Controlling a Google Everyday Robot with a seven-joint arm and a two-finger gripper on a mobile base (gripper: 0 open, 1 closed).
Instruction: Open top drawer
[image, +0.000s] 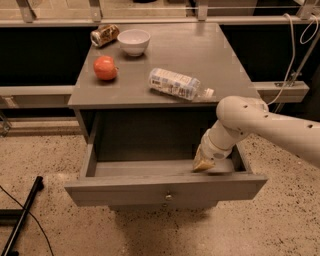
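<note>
Tan-tipped gripper (203, 162): is hanging low inside the open drawer cavity, at its front, right of centre, just beside the top of the front panel. Whether it is spread or pressed together cannot be told; nothing is showing in its hold, and contact with the drawer floor or wall cannot be made out.

White arm (260, 122): is reaching in from the right, bending down over the drawer's right edge.

Top drawer (125, 190): grey wood, is standing pulled well out from under the cabinet top, its interior showing bare. The flat front panel is facing the camera.

Brass knob (168, 196): is sitting at the centre of the front panel, apart from the gripper.

Task status: judged nearly done, the drawer being open. What is left appears to be pushing the drawer front further out, then lifting the gripper clear of the cavity.

Grey cabinet top (220, 55): is carrying a plastic bottle (175, 83) lying on its side near the front edge, a red apple (105, 68), a white bowl (133, 41) and a tipped can (104, 35) at the back left.
</note>
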